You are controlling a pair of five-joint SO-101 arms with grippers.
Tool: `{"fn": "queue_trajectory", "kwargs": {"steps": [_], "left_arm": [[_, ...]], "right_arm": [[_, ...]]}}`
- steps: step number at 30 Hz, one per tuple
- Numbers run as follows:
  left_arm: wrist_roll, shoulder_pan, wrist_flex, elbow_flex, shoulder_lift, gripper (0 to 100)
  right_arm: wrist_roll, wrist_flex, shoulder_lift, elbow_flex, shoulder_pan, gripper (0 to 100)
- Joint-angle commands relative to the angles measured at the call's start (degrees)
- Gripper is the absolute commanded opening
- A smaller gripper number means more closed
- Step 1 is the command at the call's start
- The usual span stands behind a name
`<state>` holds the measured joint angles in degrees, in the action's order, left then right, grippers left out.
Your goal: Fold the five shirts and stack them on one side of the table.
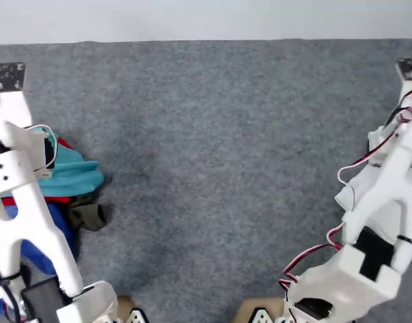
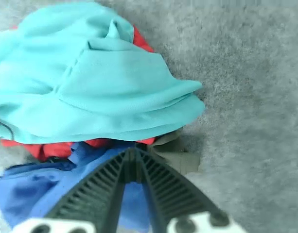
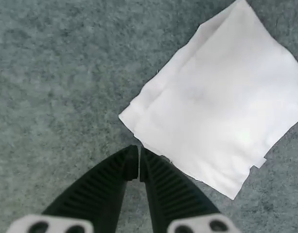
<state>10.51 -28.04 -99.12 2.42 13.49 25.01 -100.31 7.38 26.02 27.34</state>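
Left gripper (image 2: 135, 156): jaws closed on nothing, at the edge of the pile.
Right gripper (image 3: 139, 156): jaws closed, empty, just beside the white shirt (image 3: 221, 107) corner.
Pile: teal shirt (image 2: 105, 87) lay over red shirt (image 2: 46, 149), blue shirt (image 2: 37, 189) and olive shirt (image 2: 180, 158), at the left edge of the table.
Room: grey table (image 1: 226, 148) stretched wide between both arms.

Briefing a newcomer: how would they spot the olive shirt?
On the grey table, find the heap of shirts by the left arm. The olive shirt pokes out under the teal shirt, on the heap's side facing the table's middle; it alone is dull beside the red shirt and blue shirt.
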Motion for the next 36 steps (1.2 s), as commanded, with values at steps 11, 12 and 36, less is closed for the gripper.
{"fn": "queue_trajectory", "kwargs": {"steps": [11, 12, 36], "left_arm": [[29.7, -15.3, -1.2, -0.1, 1.2, 22], [32.2, -15.9, -1.2, -0.1, 0.2, 22], [57.0, -19.7, 1.8, 0.5, -20.0, 0]], "right_arm": [[-1.1, -2.5, -19.1, -25.6, -7.8, 0.9], [-1.1, -2.5, -19.6, -27.1, -7.6, 0.9], [-4.7, -2.5, -22.9, -38.4, -7.7, 0.9]]}}
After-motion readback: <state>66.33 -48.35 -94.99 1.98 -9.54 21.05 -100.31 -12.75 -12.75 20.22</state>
